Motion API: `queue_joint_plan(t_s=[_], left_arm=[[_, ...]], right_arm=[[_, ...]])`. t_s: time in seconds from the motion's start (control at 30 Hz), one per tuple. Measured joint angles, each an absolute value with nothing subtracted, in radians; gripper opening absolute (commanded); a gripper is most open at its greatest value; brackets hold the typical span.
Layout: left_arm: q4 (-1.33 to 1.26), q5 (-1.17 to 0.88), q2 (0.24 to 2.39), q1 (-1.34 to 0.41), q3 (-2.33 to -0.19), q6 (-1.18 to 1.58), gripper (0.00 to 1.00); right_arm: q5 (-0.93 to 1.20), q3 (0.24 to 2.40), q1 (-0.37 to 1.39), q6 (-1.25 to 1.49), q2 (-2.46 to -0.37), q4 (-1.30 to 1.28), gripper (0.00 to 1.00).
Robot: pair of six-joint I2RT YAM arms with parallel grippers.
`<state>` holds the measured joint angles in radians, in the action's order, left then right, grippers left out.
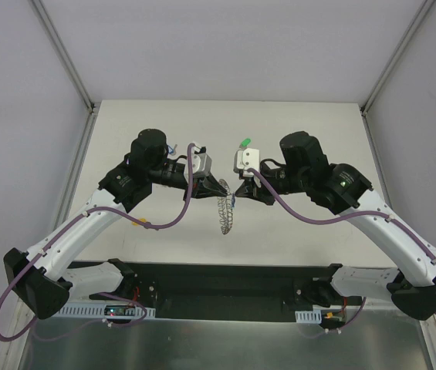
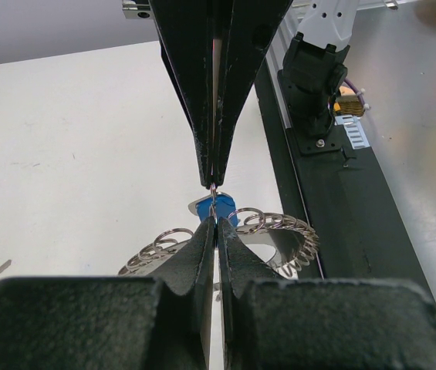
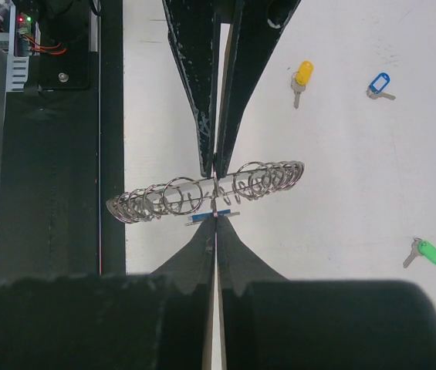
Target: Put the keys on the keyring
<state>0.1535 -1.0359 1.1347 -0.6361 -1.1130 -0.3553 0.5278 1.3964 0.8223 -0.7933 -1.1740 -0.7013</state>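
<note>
– Over the table (image 1: 148, 139) centre, what hangs?
– Keyring (image 1: 226, 214), on edge, long axis toward the table's near edge; left gripper (image 2: 215, 231) clamped on its rim, right gripper (image 3: 215, 223) closed on blue key (image 2: 223, 210), both raised off the table.

Item: white table (image 1: 318, 131), recorded from above. The left arm (image 1: 86, 223) is seen entering from 7 o'clock and the right arm (image 1: 387, 227) from 5 o'clock. The left gripper (image 1: 219, 187) and right gripper (image 1: 238, 193) are set tip to tip near the centre, jaws closed.

The keyring (image 1: 226, 216) is held upright and edge-on at the left gripper's tip. The blue key (image 1: 234, 202) is seen only as a speck, pinched at the right gripper's tip and touching the ring. The green key (image 1: 244, 142) is laid flat at 12 o'clock of the ring, well apart.
</note>
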Motion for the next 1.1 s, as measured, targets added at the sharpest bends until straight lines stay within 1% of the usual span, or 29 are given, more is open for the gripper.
queue_joint_plan(t_s=[1.1], left_arm=[[0.145, -1.037, 1.131, -0.636, -1.108, -0.356, 0.00]], right_arm=[[0.532, 1.397, 0.822, -0.793, -1.174, -0.702, 0.01]])
